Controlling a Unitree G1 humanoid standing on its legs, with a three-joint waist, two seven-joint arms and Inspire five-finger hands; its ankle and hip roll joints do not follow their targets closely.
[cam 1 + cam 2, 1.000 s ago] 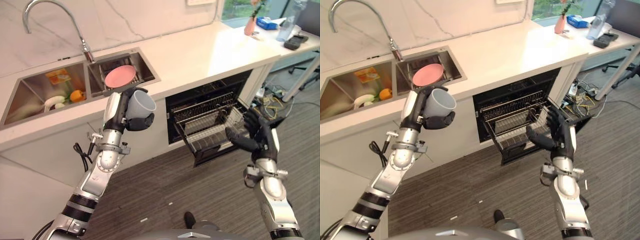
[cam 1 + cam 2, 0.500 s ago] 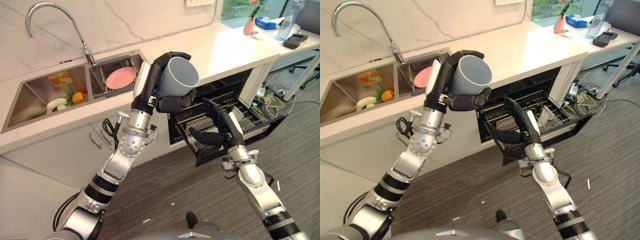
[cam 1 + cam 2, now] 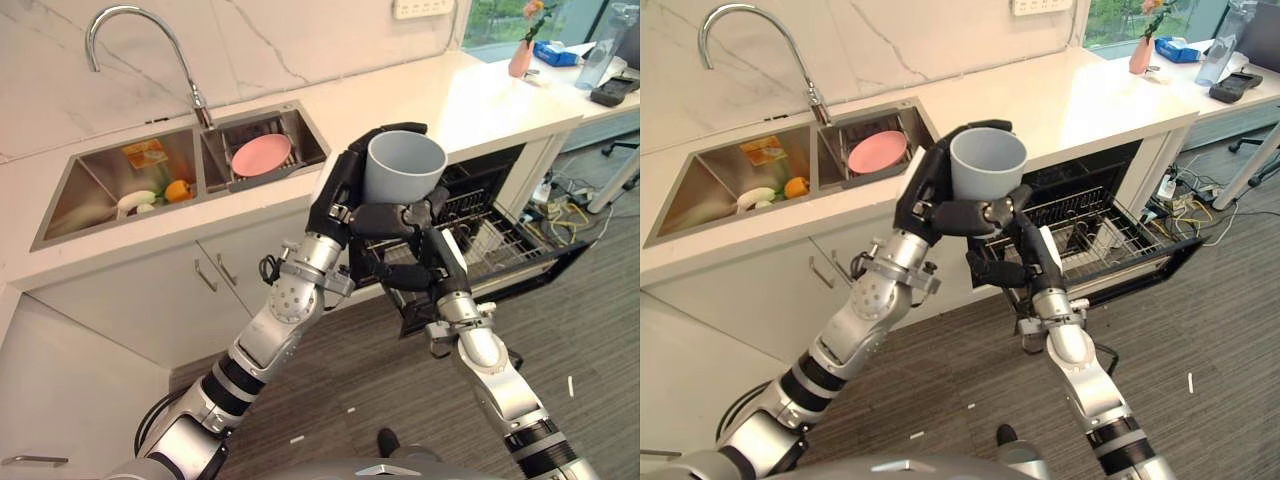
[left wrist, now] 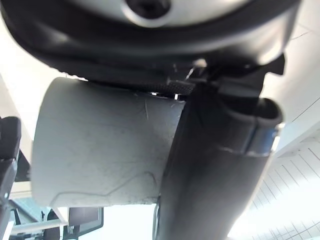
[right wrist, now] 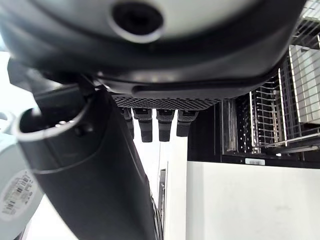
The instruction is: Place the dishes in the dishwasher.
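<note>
A grey-blue cup (image 3: 405,165) stands mouth up in the air in front of the counter, above the floor. My left hand (image 3: 345,205) is shut on it, fingers round its far side and thumb (image 4: 215,165) across its wall (image 4: 100,150). My right hand (image 3: 1008,258) is just under the cup, open, with its thumb up by the cup's base and its fingers pointing left. The cup's bottom edge (image 5: 11,192) shows beside the right thumb. The dishwasher's wire rack (image 3: 1095,235) is pulled out behind and right of both hands. A pink plate (image 3: 262,155) lies in the right sink basin.
The double sink (image 3: 100,195) holds an orange object, a white dish and a packet in its left basin, under a curved tap (image 3: 140,40). The white counter (image 3: 1080,95) runs right to a vase, a box and a bottle. Cables lie on the floor at the far right.
My left hand has brought the cup further right and turned it mouth up. My right hand has come in under it. The camera has shifted, so the sink sits further right.
</note>
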